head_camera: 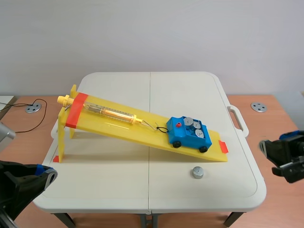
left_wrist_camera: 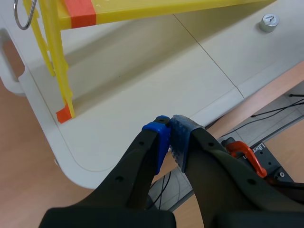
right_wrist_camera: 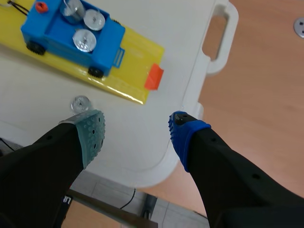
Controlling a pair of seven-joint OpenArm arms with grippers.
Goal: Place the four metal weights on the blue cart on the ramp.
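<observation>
Three of the weights (right_wrist_camera: 83, 40) already sit in the blue cart (head_camera: 189, 133), as far as I can count from my right wrist view. The cart rests near the low end of the yellow ramp (head_camera: 118, 124), tethered by a thin cord toward the upper end. The fourth weight (head_camera: 197, 172) stands alone on the white table (head_camera: 190, 90), just in front of the ramp's low end and apart from the cart. So I judge this to be the last pickup, not yet begun.

My right gripper (right_wrist_camera: 137, 129) is released, its jaws partly open with nothing between them. It hangs near the table's right edge, and the loose weight shows just ahead of its grey-green pad (right_wrist_camera: 92, 130). My left gripper (left_wrist_camera: 169, 137) is clenched on nothing, pads pressed together, off the table's near left corner and well apart from the weight (too far round the ramp's legs to be the sensible choice).

The next move, I think, belongs to my right arm. It should travel in over the table, centre its open jaws above the small round weight, come down and close on its sides. The weight is low and smooth, so the grip must be square or it may slip. The lift then has to clear the cart's wall without nudging the cart.
</observation>
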